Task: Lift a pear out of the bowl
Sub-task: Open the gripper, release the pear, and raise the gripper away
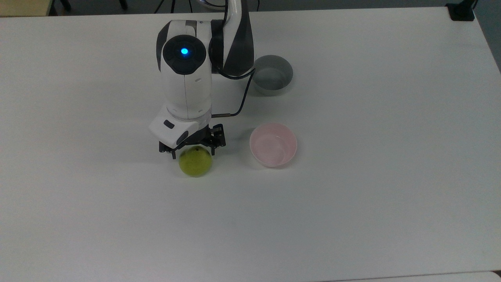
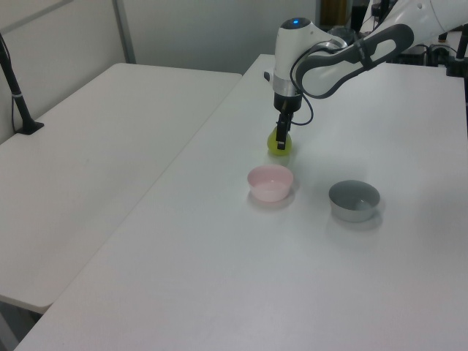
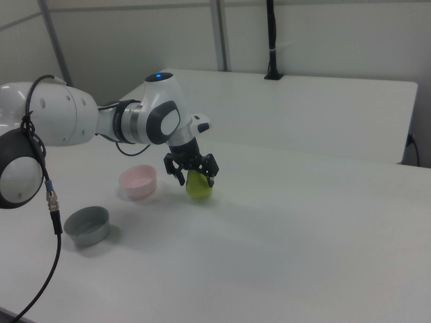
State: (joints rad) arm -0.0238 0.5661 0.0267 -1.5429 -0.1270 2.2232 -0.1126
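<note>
The yellow-green pear (image 1: 195, 164) (image 2: 279, 145) (image 3: 199, 188) rests on the white table, to the top view's left of the pale pink bowl (image 1: 273, 145) (image 2: 270, 182) (image 3: 138, 182). The bowl is empty. My gripper (image 1: 192, 153) (image 2: 281, 139) (image 3: 196, 177) points straight down over the pear's top. It is open, with one finger on each side of the fruit and a small gap showing at each. The pear's dark stem spot shows between the fingers in the top view.
A grey bowl (image 1: 272, 74) (image 2: 354, 199) (image 3: 87, 225), also empty, stands beyond the pink one, close to my arm's cable. A second white table (image 2: 95, 139) adjoins at the left view's left. A dark post (image 3: 271, 40) stands on the far table.
</note>
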